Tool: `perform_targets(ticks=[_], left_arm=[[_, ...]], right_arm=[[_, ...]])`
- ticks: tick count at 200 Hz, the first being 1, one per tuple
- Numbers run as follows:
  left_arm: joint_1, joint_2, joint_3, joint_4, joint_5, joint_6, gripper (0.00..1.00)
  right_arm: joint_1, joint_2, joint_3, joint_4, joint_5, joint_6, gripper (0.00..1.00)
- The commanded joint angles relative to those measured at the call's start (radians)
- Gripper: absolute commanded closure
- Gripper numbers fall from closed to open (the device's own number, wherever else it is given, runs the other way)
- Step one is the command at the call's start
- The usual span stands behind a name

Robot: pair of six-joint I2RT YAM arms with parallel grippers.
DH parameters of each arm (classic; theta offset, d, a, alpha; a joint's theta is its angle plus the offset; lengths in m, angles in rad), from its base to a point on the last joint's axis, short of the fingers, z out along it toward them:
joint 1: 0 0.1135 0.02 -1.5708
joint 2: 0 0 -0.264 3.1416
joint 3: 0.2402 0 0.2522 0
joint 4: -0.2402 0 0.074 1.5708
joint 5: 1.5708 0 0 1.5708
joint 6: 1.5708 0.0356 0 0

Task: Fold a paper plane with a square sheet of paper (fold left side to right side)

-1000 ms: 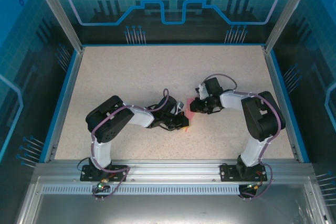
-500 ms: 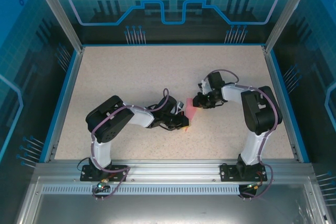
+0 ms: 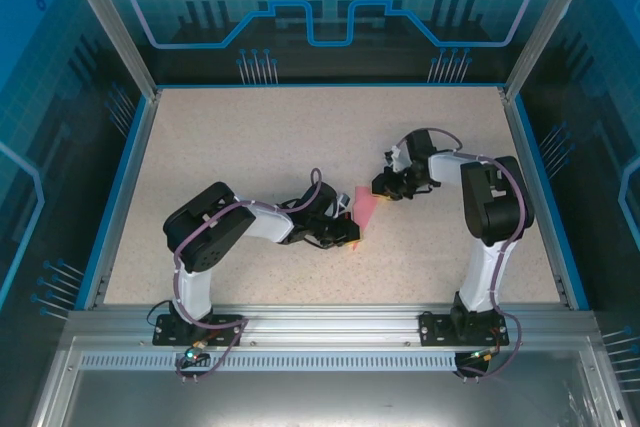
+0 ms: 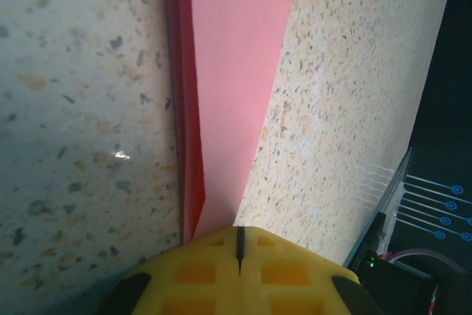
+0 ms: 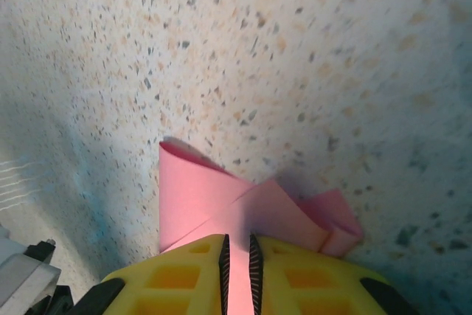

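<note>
Bench [image 3: 250, 137] carries the pink paper [image 3: 365, 209] near its middle, folded to a narrow wedge lying between the 2 hands. Left hand [image 4: 238, 240] is fully closed at the wedge's near tip (pinching or merely pinning it, unclear). Right hand [image 5: 237, 247] is part open at a raised far flap. Pulling that flap against the anchored tip could tear the paper or skew the crease.

Top external: fixed high above and behind the arm bases [image 3: 195, 327], looks down and forward over the whole tabletop [image 3: 250, 137], from far off. Left wrist: very near the surface, looks past the left fingertips [image 4: 199, 267] along the pink paper [image 4: 236, 71]. Right wrist: equally near, faces down past the right fingertips [image 5: 177, 274]. Shared by all three: that paper, near the tabletop's middle.
</note>
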Motion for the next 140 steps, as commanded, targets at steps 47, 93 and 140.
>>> perform_targets(ticks=[47,93,140], left_arm=[[-0.01,0.024,-0.04,-0.165,-0.018,0.008,0.96],[-0.012,0.016,-0.039,-0.16,-0.018,0.007,0.96],[-0.01,0.007,-0.034,-0.163,-0.02,0.009,0.96]], right_arm=[[-0.087,0.101,0.104,0.038,-0.044,0.007,0.81],[-0.102,0.007,0.083,0.041,-0.028,-0.012,0.81],[-0.044,-0.182,-0.081,0.077,-0.036,-0.011,0.8]])
